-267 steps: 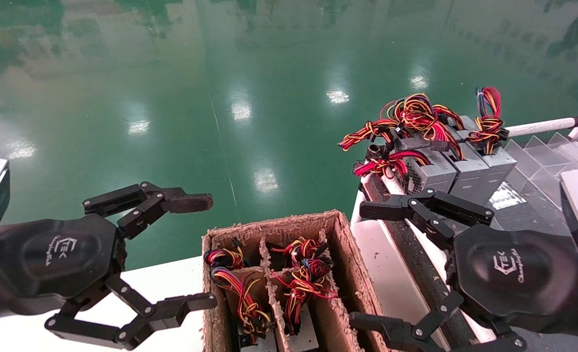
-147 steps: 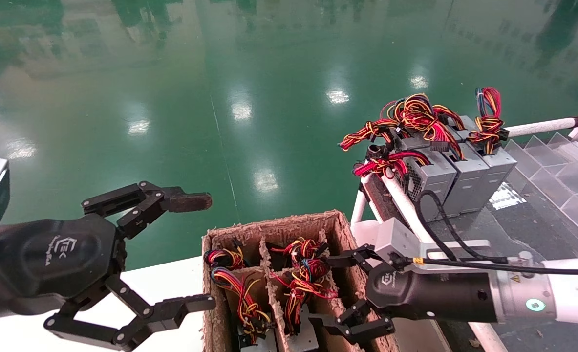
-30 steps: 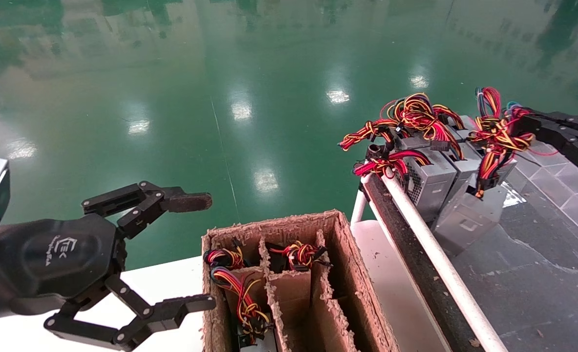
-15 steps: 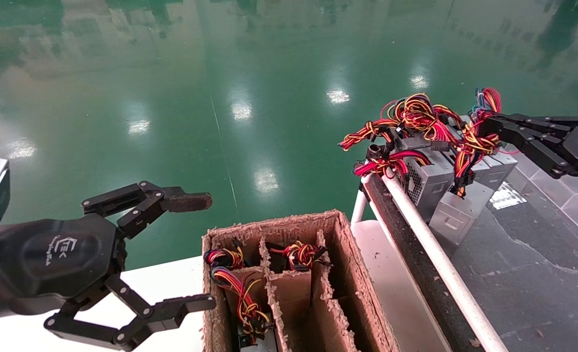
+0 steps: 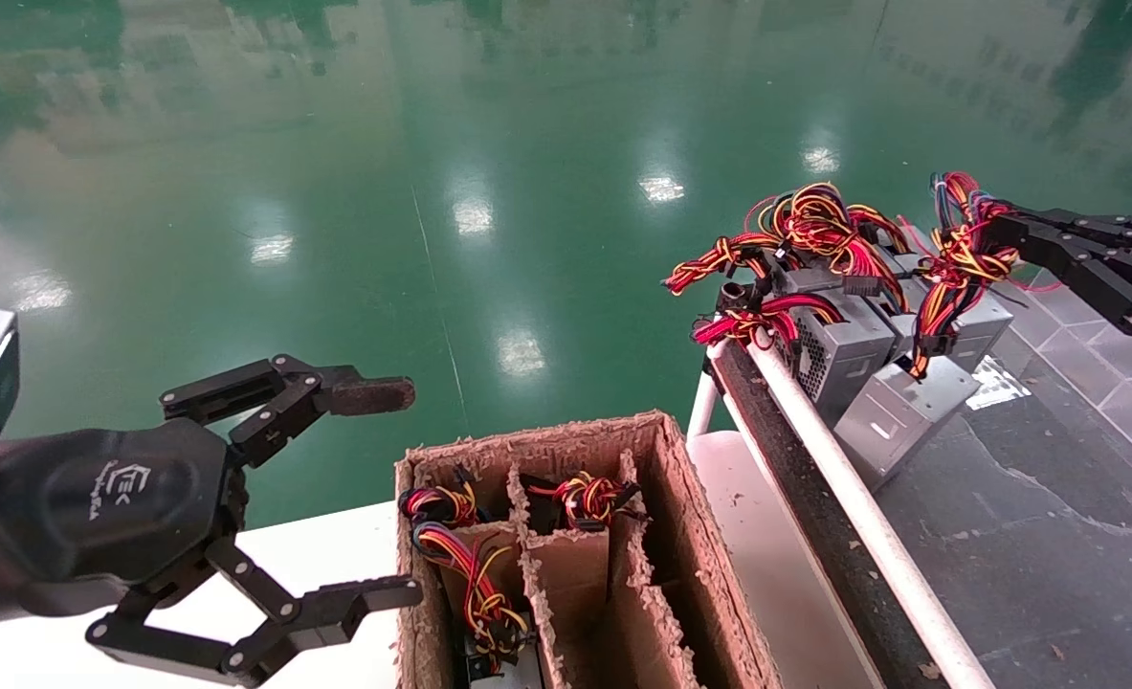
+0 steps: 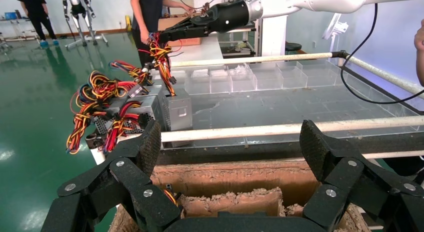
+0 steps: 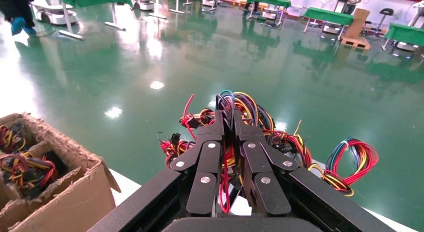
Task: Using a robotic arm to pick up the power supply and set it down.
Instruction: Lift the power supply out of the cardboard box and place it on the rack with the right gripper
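A grey metal power supply [image 5: 896, 416] hangs tilted by its red, yellow and orange wire bundle [image 5: 958, 263], with its low corner close to the dark mat. My right gripper [image 5: 996, 230] is shut on that bundle at the far right. In the right wrist view the wires [image 7: 240, 104] are pinched between the closed fingers of the right gripper [image 7: 226, 117]. In the left wrist view the right gripper [image 6: 172, 34] holds the bundle above the box of the power supply [image 6: 176, 109]. My left gripper [image 5: 388, 493] stands open beside the cardboard box, holding nothing.
A brown cardboard divider box [image 5: 661, 459] holds wire bundles in its left compartments. Other grey power supplies [image 5: 848, 349] stand in a row behind the held one. A white rail [image 5: 843, 488] edges the dark mat. Clear dividers [image 6: 250, 77] lie further back.
My right gripper reached into the cardboard box, lifted a power supply out by its wires and carried it over the mat. In the last half second it shifted slightly right. The left arm stayed still.
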Available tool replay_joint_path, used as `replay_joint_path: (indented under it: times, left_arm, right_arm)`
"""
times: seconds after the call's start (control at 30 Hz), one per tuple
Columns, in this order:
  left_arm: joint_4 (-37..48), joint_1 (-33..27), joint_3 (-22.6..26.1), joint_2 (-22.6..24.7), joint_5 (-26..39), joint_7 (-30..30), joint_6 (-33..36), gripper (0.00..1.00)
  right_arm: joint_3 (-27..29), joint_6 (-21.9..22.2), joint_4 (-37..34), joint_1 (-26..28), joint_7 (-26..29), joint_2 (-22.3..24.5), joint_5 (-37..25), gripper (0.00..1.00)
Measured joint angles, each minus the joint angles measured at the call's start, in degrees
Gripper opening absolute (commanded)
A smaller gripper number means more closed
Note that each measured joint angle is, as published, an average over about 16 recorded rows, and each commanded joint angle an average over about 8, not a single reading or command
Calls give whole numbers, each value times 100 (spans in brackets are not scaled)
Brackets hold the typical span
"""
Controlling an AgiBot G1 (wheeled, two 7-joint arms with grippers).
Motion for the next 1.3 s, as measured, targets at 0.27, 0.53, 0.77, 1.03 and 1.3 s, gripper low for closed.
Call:
replay_joint_path:
  times: [0.27,0.53,0.77,1.03,1.3]
  left_arm:
    - [0,0,0,0,0,0,0,100]
    - [0,0,0,0,0,0,0,100]
    - [0,0,1,0,0,0,0,100]
    - [0,0,1,0,0,0,0,100]
    - [0,0,1,0,-1,0,0,100]
  right_arm:
    - [-80,-139,-69,100,-141,166,-72,0]
    - [-153,-203,-36,105,-172,386,-58,0]
    - [-235,-232,107,49,-132,486,16,0]
    - [-356,-233,346,-25,-60,378,162,0]
    - [-500,-186,442,24,-29,117,263,1]
